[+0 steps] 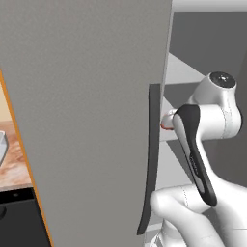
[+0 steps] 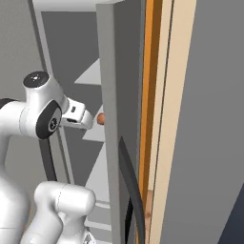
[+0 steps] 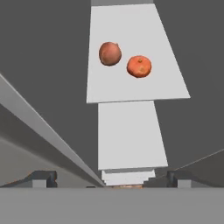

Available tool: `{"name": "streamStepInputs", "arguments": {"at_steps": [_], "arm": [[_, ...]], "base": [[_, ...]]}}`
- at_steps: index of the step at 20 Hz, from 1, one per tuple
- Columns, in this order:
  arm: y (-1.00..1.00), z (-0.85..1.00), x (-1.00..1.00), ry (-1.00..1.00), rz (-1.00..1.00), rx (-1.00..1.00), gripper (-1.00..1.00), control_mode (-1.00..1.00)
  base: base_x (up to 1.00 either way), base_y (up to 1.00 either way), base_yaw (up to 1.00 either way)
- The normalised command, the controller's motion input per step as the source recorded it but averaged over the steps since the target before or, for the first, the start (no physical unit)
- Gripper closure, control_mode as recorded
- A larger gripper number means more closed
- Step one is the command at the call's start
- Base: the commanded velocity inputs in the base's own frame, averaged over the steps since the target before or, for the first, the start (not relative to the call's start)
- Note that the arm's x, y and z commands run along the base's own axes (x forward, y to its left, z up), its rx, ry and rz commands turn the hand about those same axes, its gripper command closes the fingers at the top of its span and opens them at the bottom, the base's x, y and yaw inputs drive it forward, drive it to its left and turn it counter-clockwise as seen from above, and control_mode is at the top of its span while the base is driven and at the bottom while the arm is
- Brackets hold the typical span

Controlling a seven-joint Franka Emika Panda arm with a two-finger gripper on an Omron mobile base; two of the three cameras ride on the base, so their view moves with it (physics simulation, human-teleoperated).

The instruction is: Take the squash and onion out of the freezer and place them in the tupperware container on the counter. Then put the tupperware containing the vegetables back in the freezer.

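Note:
The freezer's grey door (image 1: 87, 120) stands open, its dark bar handle (image 1: 152, 159) on the near edge. My gripper (image 2: 88, 116) reaches past the door edge (image 2: 107, 95) into the freezer, among pale shelves. In the hand view a reddish-brown onion (image 3: 110, 53) and an orange squash (image 3: 139, 66) lie side by side on a pale shelf (image 3: 109, 89), well beyond my fingertips (image 3: 43, 178), which stand far apart, so the gripper (image 3: 110, 178) is open. A small orange-brown thing (image 2: 101, 118) shows right at the gripper's tip; I cannot tell what it is. The tupperware container is only partly in view.
Left of the door a strip of the marbled counter (image 1: 17, 164) shows, with the pale grey tupperware container cut off by the frame edge and a black appliance (image 1: 19, 217) underneath. An orange cabinet edge (image 2: 151, 95) runs beside the door. More shelves (image 3: 131, 135) lie nearer the hand.

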Motion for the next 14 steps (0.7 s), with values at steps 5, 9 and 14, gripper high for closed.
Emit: {"name": "streamStepInputs", "arguments": {"at_steps": [5,9,14], "arm": [[-0.58,-0.12,-0.02,-0.11,0.00,0.05,-1.00,-1.00],[-0.56,-0.20,0.31,-0.12,0.00,0.07,-1.00,-1.00],[-0.34,-0.30,0.53,-0.06,0.00,0.02,-1.00,-1.00]], "base": [[0.00,0.00,0.00],[0.00,0.00,0.00],[0.00,0.00,0.00]]}}
